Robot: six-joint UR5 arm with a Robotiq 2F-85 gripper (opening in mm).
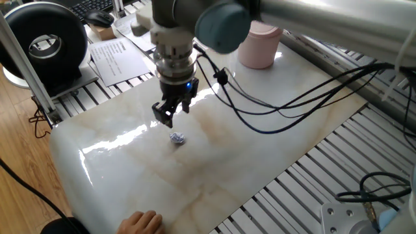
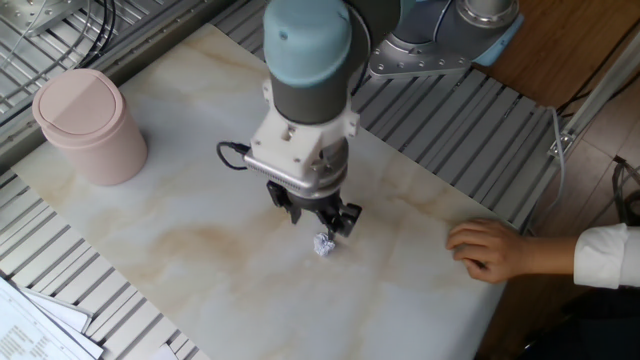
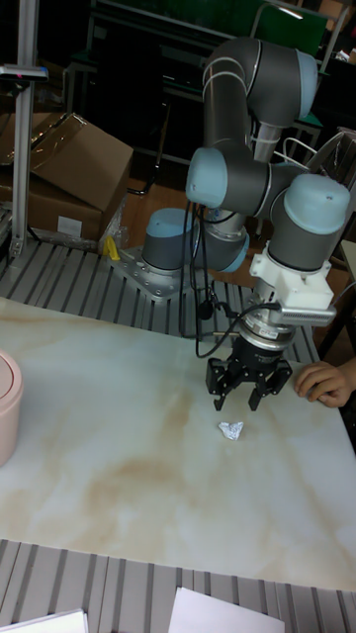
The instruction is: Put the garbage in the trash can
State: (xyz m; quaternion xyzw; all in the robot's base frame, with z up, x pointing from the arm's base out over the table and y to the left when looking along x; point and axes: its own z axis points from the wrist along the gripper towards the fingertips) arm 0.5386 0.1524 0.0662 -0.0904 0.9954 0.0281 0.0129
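Hovering with fingers spread, the gripper [image 3: 247, 392] sits just above the garbage [image 3: 231, 429], which lies loose on the marble table [image 3: 109, 445]. Centre over the ball first, then drop straight; the trash can [image 2: 88, 123] waits well apart.

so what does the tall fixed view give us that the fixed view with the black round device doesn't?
Tall view only: the arm's base on the slatted frame, cardboard boxes behind, and a side-on look showing the gripper above the garbage, not touching, jaws open. Other view only: the black device, printed sheets, keyboard, and the whole trash can. Both: gripper, garbage, marble slab, a person's hand at its edge.
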